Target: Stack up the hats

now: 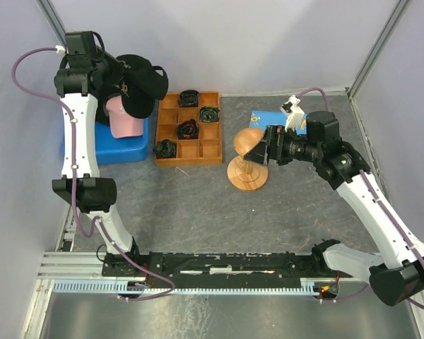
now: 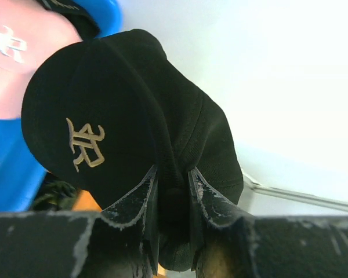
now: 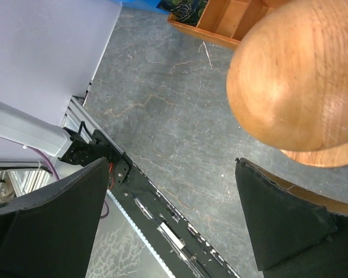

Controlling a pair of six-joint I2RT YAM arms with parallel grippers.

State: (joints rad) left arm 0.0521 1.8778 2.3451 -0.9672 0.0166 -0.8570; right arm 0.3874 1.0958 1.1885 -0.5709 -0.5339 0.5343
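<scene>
My left gripper (image 1: 126, 86) is shut on a black cap (image 1: 143, 81) with a pale emblem and holds it in the air over the back left. In the left wrist view the fingers (image 2: 140, 194) pinch a fold of this cap (image 2: 104, 116). A pink cap (image 1: 124, 121) sits below it on a blue box (image 1: 120, 150); it also shows in the left wrist view (image 2: 17, 52). My right gripper (image 1: 263, 150) is open and empty beside a wooden hat stand (image 1: 247, 159). The stand's round head (image 3: 301, 75) is bare. The tan cap is out of view.
A wooden compartment tray (image 1: 210, 148) holding black coiled bundles (image 1: 188, 129) stands between the blue box and the stand. A blue printed cloth (image 1: 263, 116) lies behind the right gripper. Grey walls close in the back and sides.
</scene>
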